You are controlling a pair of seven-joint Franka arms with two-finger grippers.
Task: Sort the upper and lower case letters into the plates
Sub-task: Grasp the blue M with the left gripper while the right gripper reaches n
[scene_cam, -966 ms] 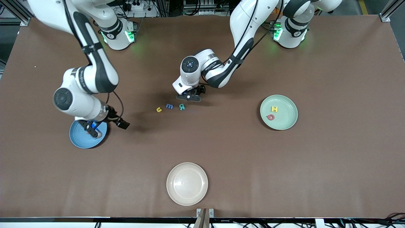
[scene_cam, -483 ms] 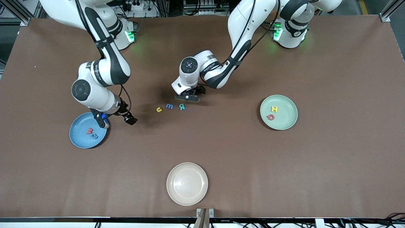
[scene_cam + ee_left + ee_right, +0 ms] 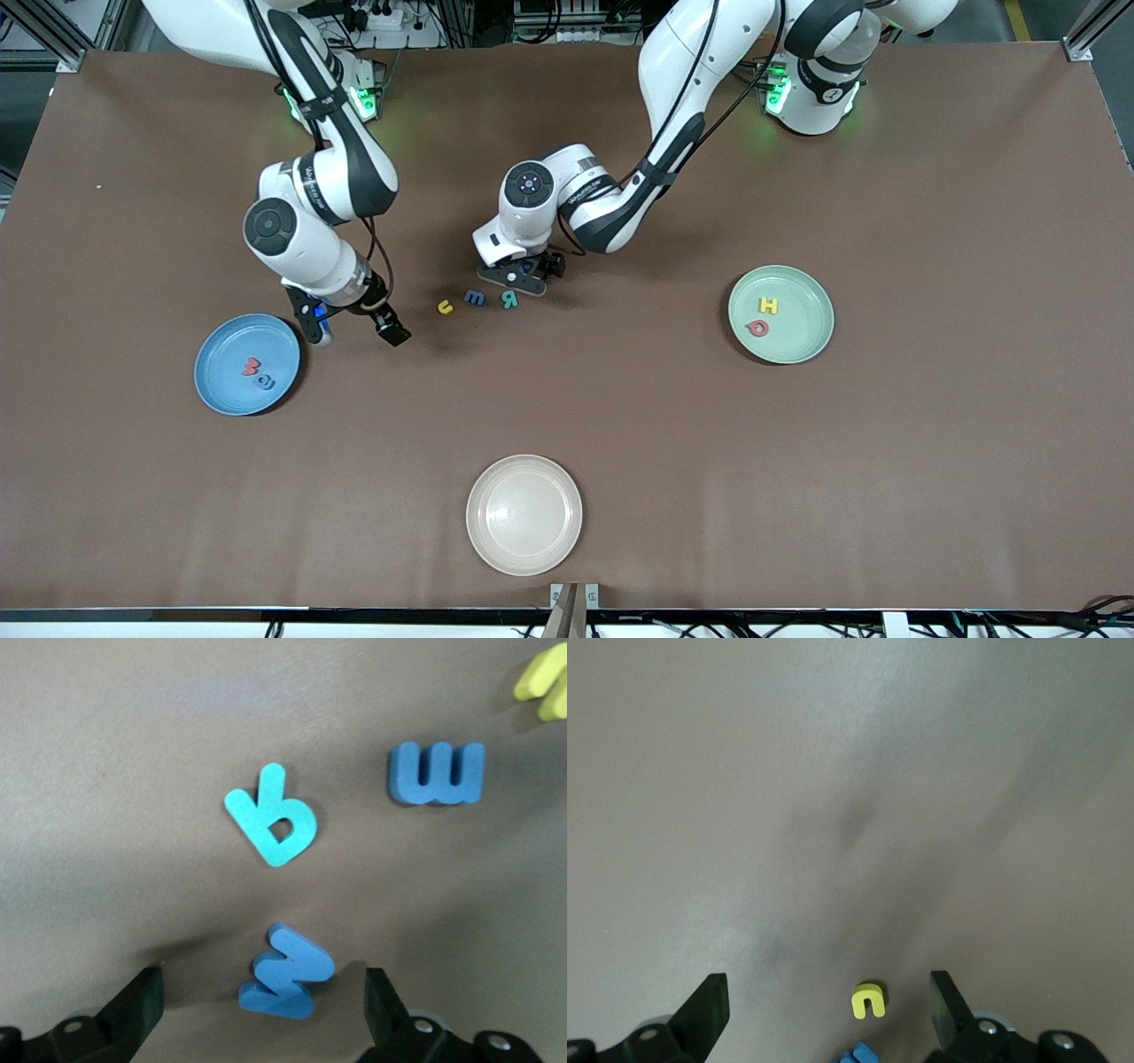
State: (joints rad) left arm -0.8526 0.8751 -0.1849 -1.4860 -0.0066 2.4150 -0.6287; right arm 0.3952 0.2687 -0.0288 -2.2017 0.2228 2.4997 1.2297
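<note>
The left arm reaches from its base down to the middle of the counter point(image 3: 797, 496), elbow bent and wrist pointing down, with the left tool point(image 3: 264, 1010) low over a blue N-shaped letter point(image 3: 285, 973); its fingers point(image 3: 137, 1003) stand wide apart on either side of that letter and hold nothing. Just beside the blue N lies a teal R point(image 3: 509, 299), then a blue m point(image 3: 475, 298) and a yellow u point(image 3: 445, 307), the 3 in a row running toward the right arm's end.

The right arm bends at the elbow, and its wrist tilts the right tool point(image 3: 354, 326) over bare counter between the blue plate point(image 3: 221, 390) and the yellow u. Its fingers point(image 3: 707, 1010) are spread apart and empty.

The blue plate holds 2 letters, a red one point(image 3: 252, 366) and a blue one point(image 3: 263, 381). The pale green plate point(image 3: 811, 341), toward the left arm's end, holds a yellow H point(image 3: 768, 306) and a red-pink ring-shaped letter point(image 3: 757, 328). A cream-white plate point(image 3: 483, 540) sits nearest the front camera.
</note>
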